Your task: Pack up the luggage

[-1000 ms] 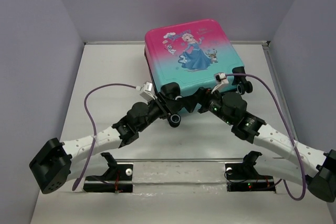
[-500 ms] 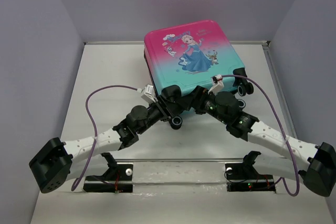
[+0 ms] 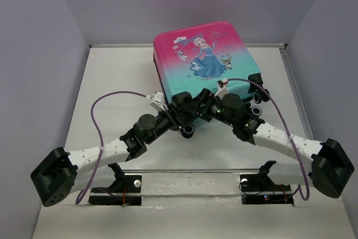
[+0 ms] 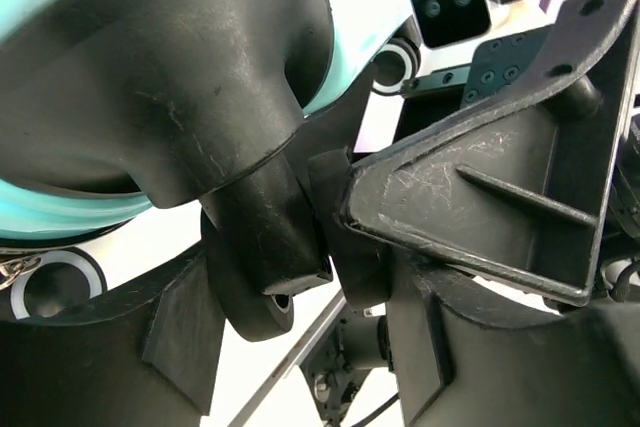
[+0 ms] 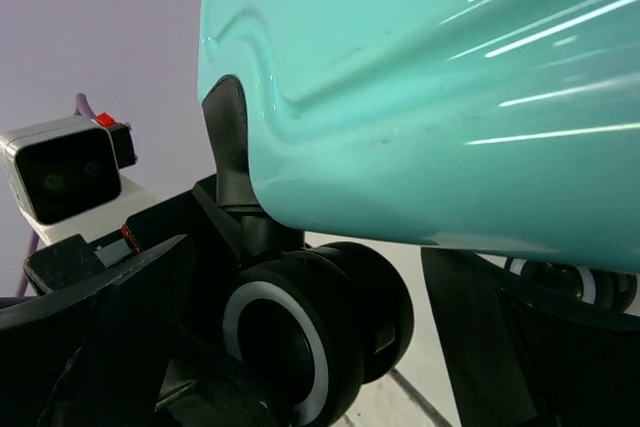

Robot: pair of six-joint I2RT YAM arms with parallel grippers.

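The luggage (image 3: 201,54) lies shut, printed face up, at the far middle of the counter (image 3: 117,82), with its wheels toward the near side. The right fingers (image 5: 110,337) are spread wide either side of a caster wheel (image 5: 290,342), apparently not touching it. The left fingers (image 4: 100,347) are also apart, around the neighbouring caster stem (image 4: 255,247). Any shift or lift is best taken on the fixed housings, both sides together, since wheels swivel. The left arm (image 3: 112,149) and right arm (image 3: 279,138) stretch low and converge at that near edge.

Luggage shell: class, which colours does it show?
The luggage fades pink to teal, best seen in the top external view.
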